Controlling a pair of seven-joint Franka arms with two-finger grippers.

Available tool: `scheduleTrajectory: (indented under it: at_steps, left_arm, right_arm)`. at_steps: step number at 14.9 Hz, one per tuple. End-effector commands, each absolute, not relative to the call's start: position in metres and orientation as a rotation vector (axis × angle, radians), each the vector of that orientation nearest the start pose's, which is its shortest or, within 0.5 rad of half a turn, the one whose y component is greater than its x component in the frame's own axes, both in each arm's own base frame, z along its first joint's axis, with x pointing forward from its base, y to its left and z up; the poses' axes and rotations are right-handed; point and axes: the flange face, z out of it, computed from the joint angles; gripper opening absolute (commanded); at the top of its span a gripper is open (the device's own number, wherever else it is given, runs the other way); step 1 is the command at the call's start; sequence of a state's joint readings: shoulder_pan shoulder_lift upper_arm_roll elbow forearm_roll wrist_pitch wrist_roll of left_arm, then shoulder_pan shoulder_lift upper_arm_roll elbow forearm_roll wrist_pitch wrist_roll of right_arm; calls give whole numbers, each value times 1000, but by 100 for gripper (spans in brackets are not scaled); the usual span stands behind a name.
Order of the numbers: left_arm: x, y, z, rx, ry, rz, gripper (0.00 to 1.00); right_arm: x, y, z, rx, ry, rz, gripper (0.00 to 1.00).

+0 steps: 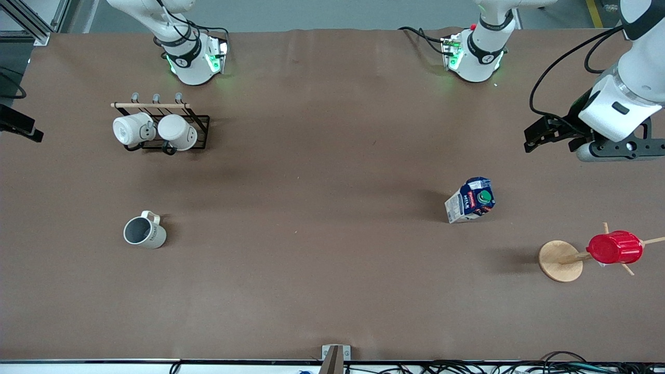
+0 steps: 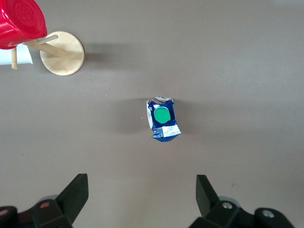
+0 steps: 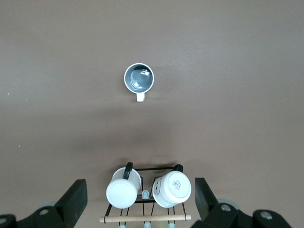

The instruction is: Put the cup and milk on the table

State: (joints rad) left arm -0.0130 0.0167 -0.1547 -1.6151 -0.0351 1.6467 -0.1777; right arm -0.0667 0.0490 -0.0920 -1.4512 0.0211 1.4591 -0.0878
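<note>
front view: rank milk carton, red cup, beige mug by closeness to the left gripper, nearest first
1. The milk: on the table, toward the left arm's end, closest to the left gripper, which hangs open above that end.
2. The red ribbed cup: on a wooden peg stand, nearer the front camera than the milk.
3. The cup: upright at the right arm's end, plainly farthest.
</note>
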Motion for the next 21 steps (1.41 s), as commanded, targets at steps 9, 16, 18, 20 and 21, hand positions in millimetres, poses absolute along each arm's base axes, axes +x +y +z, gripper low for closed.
scheduleTrajectory:
  at_steps: [9,16,18,20,21]
  left_arm:
    - [565,-95,607,-3184,-36,-73,100]
    - [584,-97,584,-3190,-12,-87,100]
    - [596,-97,562,-3194,-20,-65,100]
    - [610,-98,533,-3197,-18,-28,100]
    - [617,-97,516,-3192,-17,-8,100]
  right_arm:
    - [529,-75,645,-3095,80,8,100]
    - [530,-78,650,-3111,72,-11,100]
    - [535,-80,649,-3114,77,-20,100]
    - [547,-81,636,-3110,77,-8,100]
    - [555,-79,629,-3117,69,-31,100]
